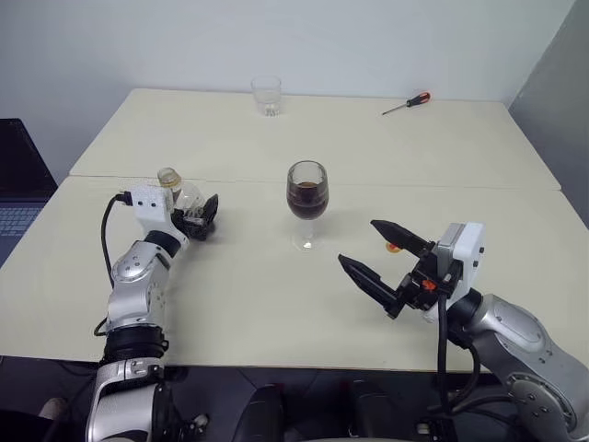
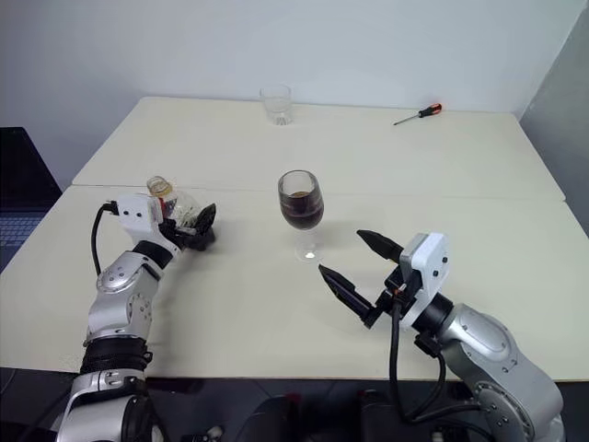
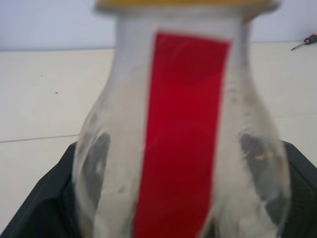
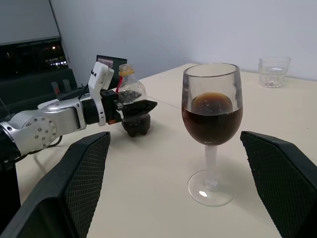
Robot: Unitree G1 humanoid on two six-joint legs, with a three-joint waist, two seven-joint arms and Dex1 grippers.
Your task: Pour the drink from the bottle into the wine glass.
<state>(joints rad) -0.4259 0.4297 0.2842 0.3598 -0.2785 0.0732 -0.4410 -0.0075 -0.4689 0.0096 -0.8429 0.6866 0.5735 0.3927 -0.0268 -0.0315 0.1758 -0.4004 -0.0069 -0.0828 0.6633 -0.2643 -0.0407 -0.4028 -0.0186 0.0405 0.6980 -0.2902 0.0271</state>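
Cream table [image 1: 276, 304] carries bottle [image 4: 132, 96], wine glass [image 1: 307, 198], tumbler [image 1: 266, 95], screwdriver [image 1: 406, 103].

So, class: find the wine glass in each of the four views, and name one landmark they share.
Left eye view: wine glass at table centre.
Right eye view: centre, slightly left.
Left wrist view: not in it; the bottle is close up.
Right wrist view: right of centre, between the right gripper's fingers.
Shared landmark: the bottle, in all four.

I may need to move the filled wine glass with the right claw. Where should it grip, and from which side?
Probably the lower bowl of the wine glass, approached level from the robot's right, where the open right claw already faces it. The stem is thin and the glass stands upright holding drink.
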